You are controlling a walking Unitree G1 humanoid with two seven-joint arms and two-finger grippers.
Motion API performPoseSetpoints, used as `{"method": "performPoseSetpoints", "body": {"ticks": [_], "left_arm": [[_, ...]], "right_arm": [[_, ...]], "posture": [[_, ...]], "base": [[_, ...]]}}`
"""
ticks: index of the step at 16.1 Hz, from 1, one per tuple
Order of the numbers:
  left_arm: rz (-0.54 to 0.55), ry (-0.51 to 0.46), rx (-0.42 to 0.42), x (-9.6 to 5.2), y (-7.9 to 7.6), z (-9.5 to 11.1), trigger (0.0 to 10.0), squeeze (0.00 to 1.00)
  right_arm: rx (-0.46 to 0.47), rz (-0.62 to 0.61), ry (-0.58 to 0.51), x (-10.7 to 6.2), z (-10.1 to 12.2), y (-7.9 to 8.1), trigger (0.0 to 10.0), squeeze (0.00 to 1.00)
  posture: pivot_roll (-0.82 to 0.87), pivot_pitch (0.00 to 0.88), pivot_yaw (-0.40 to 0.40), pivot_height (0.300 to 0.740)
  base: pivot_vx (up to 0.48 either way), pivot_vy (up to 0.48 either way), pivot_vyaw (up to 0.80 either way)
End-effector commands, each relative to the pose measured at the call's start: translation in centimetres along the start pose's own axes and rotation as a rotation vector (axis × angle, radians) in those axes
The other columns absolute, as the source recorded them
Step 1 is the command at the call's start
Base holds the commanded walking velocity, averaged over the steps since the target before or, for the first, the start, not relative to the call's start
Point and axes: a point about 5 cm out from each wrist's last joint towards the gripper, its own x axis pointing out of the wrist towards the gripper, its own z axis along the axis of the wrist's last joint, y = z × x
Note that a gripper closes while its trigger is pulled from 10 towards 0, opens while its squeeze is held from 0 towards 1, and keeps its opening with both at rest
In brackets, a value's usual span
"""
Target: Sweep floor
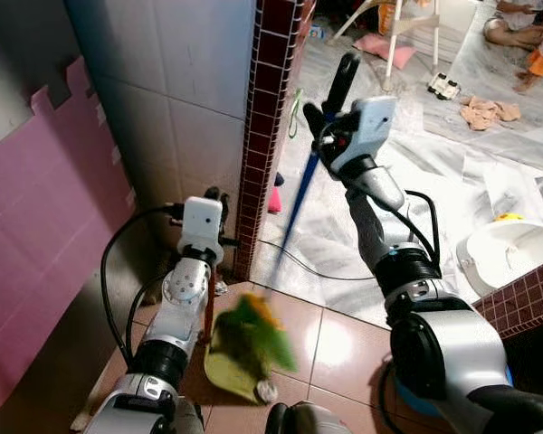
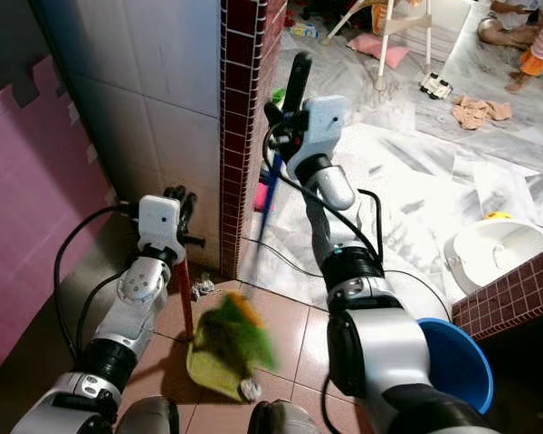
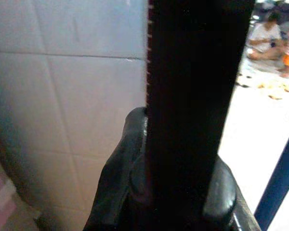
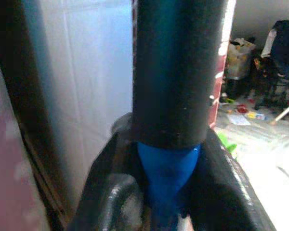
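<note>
**Broom and dustpan at the tiled corner**

The left gripper [image 2: 183, 210] has its jaws clamped on the dustpan's red handle [image 2: 186, 298]; the yellow-green dustpan [image 2: 210, 369] rests on the terracotta floor [image 2: 299, 339]. The blurred broom head [image 2: 240, 336] overlaps it. The right gripper [image 1: 330, 113] pinches the blue broom handle [image 1: 299, 203] beside the maroon-tiled pillar [image 1: 264, 127].

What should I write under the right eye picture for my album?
Robot's right gripper holds a blue broom; left gripper holds a red-handled dustpan.

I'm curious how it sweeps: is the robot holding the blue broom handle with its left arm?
No, the right gripper clasps the blue broom handle, while the left gripper holds the red dustpan handle.
</note>
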Motion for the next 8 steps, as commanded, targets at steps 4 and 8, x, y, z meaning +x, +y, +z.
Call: {"method": "performPoseSetpoints", "body": {"ticks": [4, 8], "left_arm": [[-0.100, 0.061, 0.026, -0.1, -0.6, -0.6, 10.0, 0.00], [-0.090, 0.112, -0.056, 0.0, -1.3, -0.9, 10.0, 0.00]], "right_arm": [[-0.153, -0.076, 0.117, -1.3, -2.1, -0.9, 10.0, 0.00], [-0.085, -0.106, 0.249, -2.2, -4.9, 0.3, 10.0, 0.00]], "posture": [[0.06, 0.065, -0.107, 0.740], [0.06, 0.058, -0.104, 0.740]], "base": [[0.000, 0.000, 0.00], [0.000, 0.000, 0.00]]}}
